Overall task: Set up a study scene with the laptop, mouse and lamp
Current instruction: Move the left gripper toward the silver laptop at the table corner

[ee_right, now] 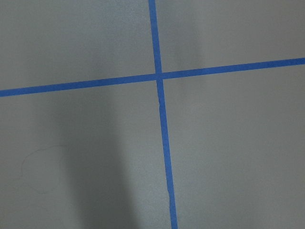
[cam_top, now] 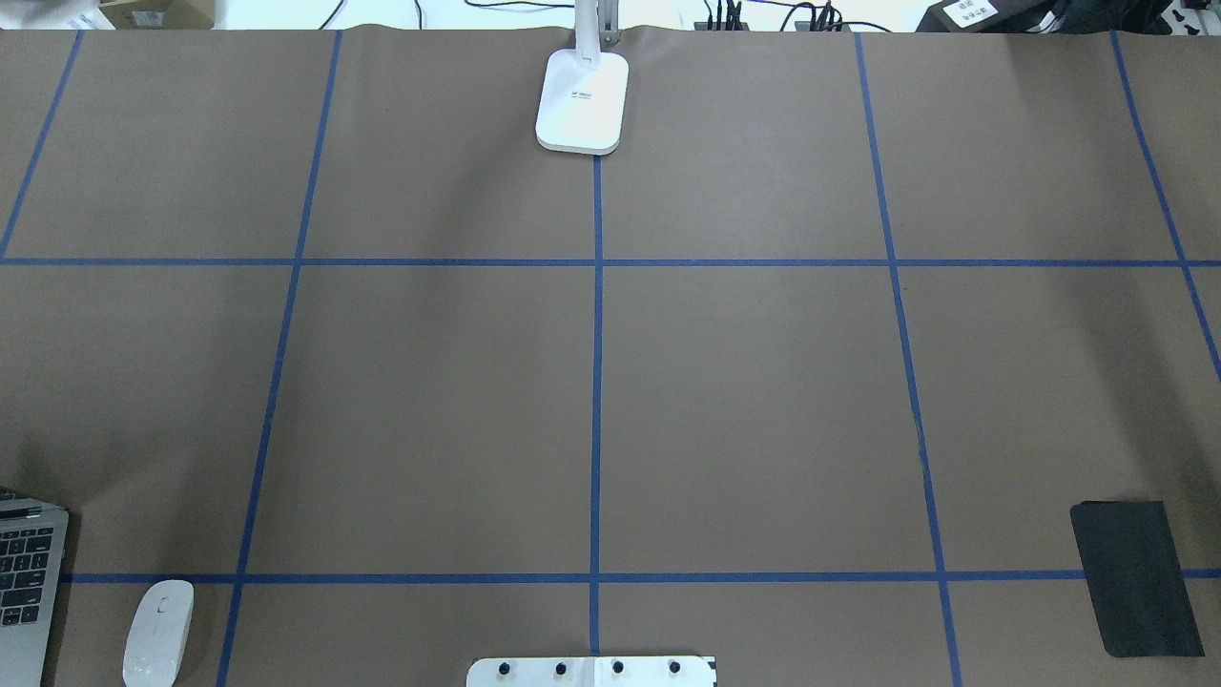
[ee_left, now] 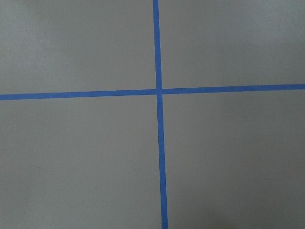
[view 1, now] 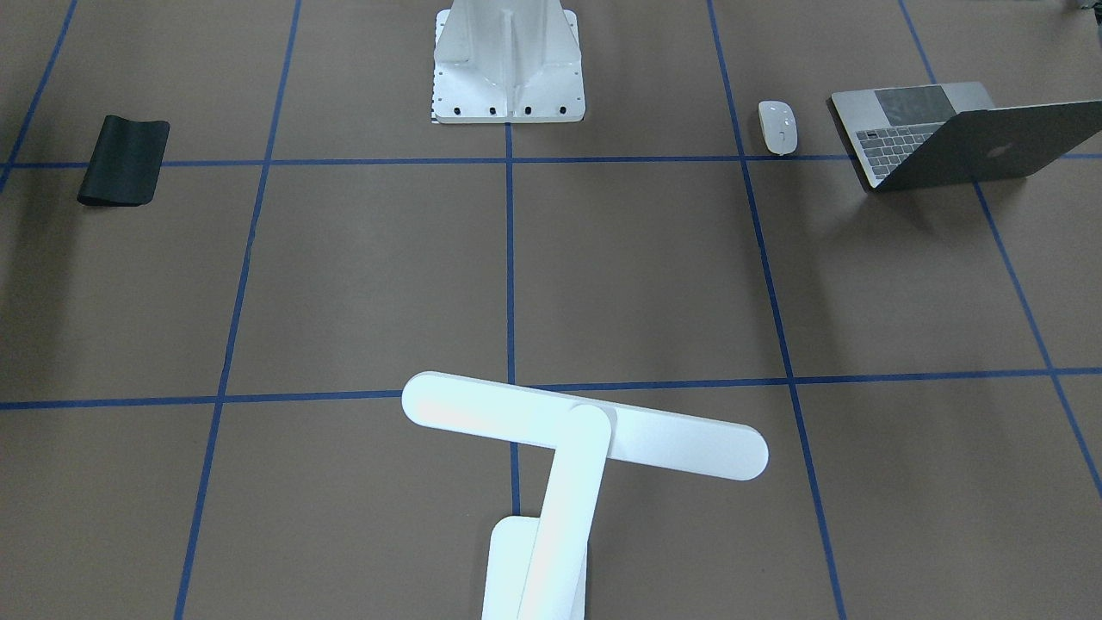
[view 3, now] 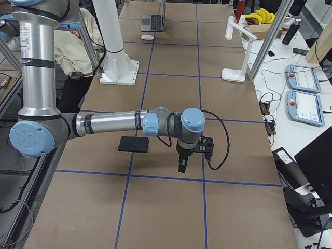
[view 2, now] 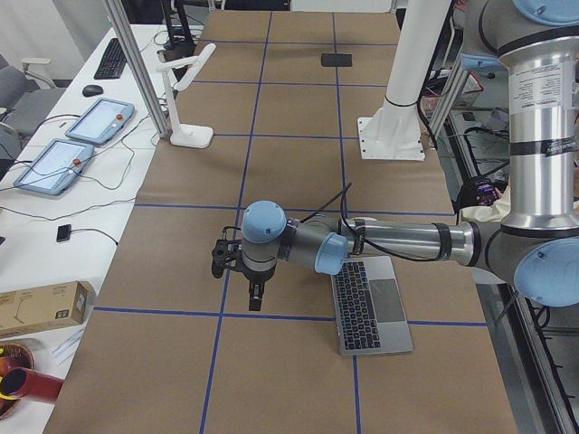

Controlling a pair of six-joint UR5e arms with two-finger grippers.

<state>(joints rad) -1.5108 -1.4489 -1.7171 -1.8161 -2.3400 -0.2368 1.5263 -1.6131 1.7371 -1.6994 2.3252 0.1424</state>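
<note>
The open space-grey laptop point(view 1: 990, 151) sits at the robot's near left corner; it also shows in the overhead view point(cam_top: 24, 592) and both side views point(view 2: 366, 303) point(view 3: 153, 22). The white mouse point(view 1: 777, 127) point(cam_top: 158, 632) lies right beside it. The white lamp point(view 1: 585, 426) stands at the far middle edge, its base point(cam_top: 583, 100) on the blue line. My left gripper point(view 2: 256, 294) hangs over bare table beyond the laptop. My right gripper point(view 3: 181, 165) hangs beside the black mat. Both show only in side views, so I cannot tell whether they are open or shut.
A black mat point(view 1: 125, 161) point(cam_top: 1135, 577) lies at the robot's near right. The white ribbed pedestal point(view 1: 508, 69) point(cam_top: 591, 671) stands at the near middle. Both wrist views show only brown paper with crossing blue tape point(ee_left: 158, 91) point(ee_right: 158, 76). Tablets and cables lie past the far edge.
</note>
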